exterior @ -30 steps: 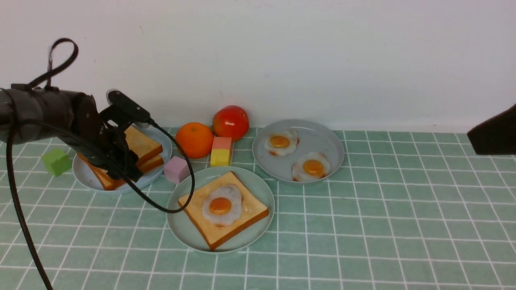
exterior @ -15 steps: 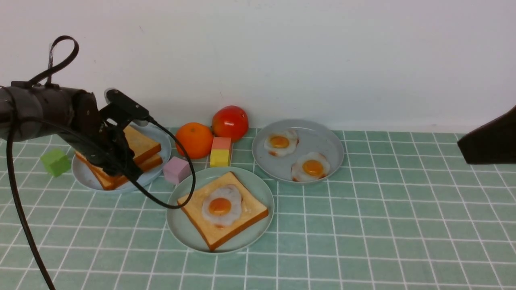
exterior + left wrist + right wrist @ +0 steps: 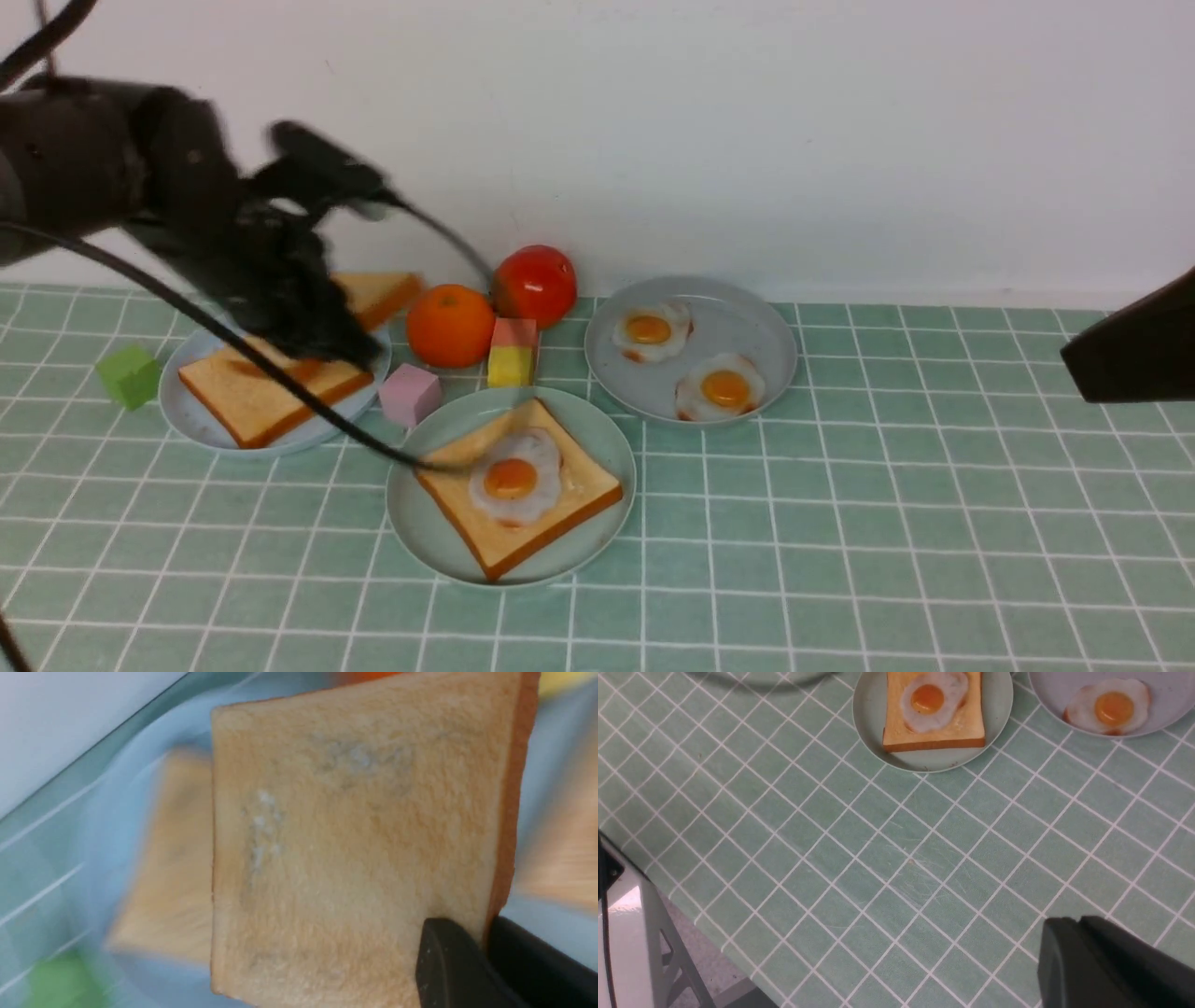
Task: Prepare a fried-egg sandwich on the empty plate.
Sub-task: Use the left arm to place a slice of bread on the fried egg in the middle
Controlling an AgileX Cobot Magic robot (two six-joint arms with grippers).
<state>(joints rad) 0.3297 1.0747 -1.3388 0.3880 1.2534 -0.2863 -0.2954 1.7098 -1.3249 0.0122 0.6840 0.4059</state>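
The pale mint-green plate (image 3: pixel 420 523) sits front centre and holds one toast slice (image 3: pixel 583 490) with a fried egg (image 3: pixel 513 478) on top. It also shows in the right wrist view (image 3: pixel 868 723). My left gripper (image 3: pixel 322 317) is shut on the edge of a second toast slice (image 3: pixel 378 291), held in the air above the light blue plate (image 3: pixel 187 420). The left wrist view shows this slice (image 3: pixel 355 835) pinched between my fingers (image 3: pixel 448 961). My right gripper (image 3: pixel 1074 359) is shut and empty, high at the far right.
One toast slice (image 3: pixel 261 397) lies on the light blue plate. A grey-blue plate (image 3: pixel 747 317) holds two eggs. An orange (image 3: pixel 450 324), tomato (image 3: pixel 534 283), pink cube (image 3: pixel 409 392), pink-yellow block (image 3: pixel 512 353) and green cube (image 3: pixel 131 375) stand nearby.
My left gripper has risen and moved right, lifting the top toast slice off the stack on the light blue plate. One slice stays there. The right arm has barely moved.
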